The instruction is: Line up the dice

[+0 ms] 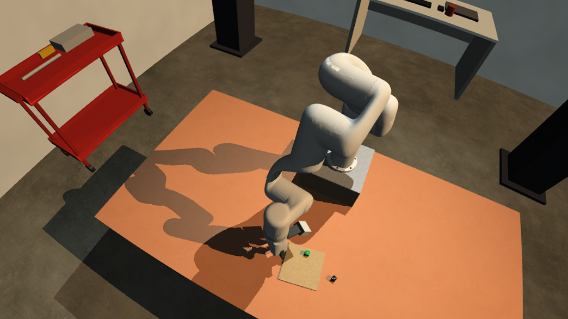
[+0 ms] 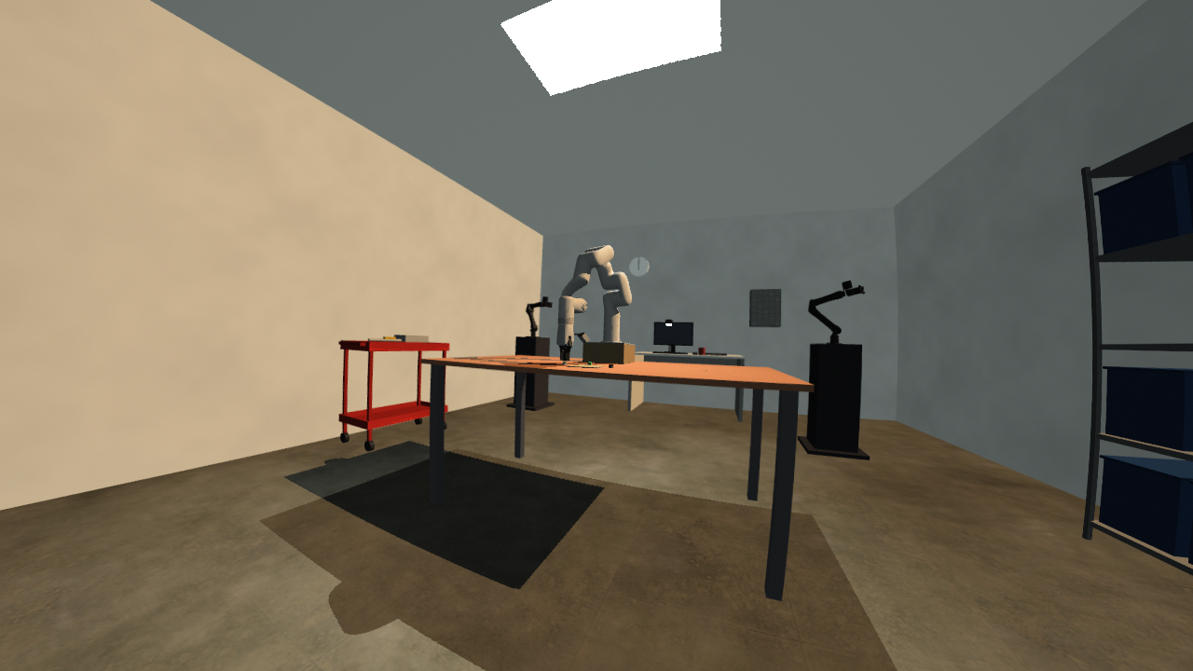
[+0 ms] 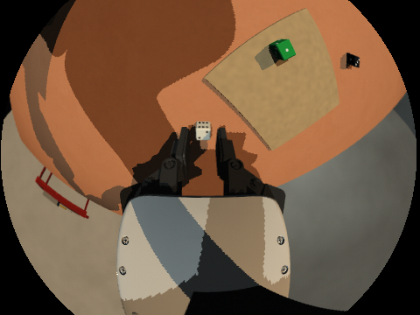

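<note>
Roughly one die of three is on the thin square tan mat (image 1: 301,274) (image 2: 575,365) (image 3: 284,96): the green cube-shaped die (image 1: 307,252) (image 3: 286,49), toward the mat's upper edge in the top view, the side facing the grey block-shaped base (image 1: 363,174) (image 2: 609,352). Its lit face shows a single pip, so it's prob. the lowest no. and may already suit the near end (if that face is the upper one). Left to do: the small black die (image 1: 333,278) (image 2: 610,365) (image 3: 353,60), off the mat on the orange worktop (image 1: 409,273) (image 2: 708,374) (image 3: 184,105), upper right in the wrist view, its value too small to read w/ certainty, and the small white die (image 3: 203,130), also off the mat. The latter sits around mid-frame in the wrist view, between the fingertips of the black two-fingered tool (image 1: 282,255) (image 2: 565,354) (image 3: 203,129) as seen there; fingers part-way apart, visible gaps either side, nothing clamped. Height of the tips vs. the die: can't tell.
</note>
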{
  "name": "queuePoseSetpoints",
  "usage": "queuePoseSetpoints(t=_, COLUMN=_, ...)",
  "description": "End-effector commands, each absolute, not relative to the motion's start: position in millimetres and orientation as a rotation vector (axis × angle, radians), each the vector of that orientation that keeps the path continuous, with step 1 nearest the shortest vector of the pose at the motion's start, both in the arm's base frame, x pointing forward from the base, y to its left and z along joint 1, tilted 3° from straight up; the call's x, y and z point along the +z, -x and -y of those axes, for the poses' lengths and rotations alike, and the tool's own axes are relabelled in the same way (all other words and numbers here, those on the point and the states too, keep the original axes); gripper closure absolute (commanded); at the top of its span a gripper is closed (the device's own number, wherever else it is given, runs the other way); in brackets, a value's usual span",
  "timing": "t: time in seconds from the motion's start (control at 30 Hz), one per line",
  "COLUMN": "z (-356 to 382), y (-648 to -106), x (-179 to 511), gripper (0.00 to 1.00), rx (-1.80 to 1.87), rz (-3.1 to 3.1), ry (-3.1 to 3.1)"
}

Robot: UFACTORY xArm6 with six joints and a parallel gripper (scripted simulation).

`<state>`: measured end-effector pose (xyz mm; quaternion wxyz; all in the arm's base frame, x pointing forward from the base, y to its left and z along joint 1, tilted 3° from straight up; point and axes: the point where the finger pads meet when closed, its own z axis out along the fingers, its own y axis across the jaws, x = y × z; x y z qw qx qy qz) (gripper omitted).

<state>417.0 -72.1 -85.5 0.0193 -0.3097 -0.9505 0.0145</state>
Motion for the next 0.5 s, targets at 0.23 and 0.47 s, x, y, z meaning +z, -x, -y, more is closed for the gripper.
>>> queuePoseSetpoints(t=0.23, z=72.4, y=-418.6, x=-85.5, gripper=0.69, rx=0.044, rz=2.954, ry=0.962)
queuePoseSetpoints(t=0.47, z=72.5, y=-418.4, x=-90.8, gripper=0.69, rx=0.044, rz=2.954, ry=0.962)
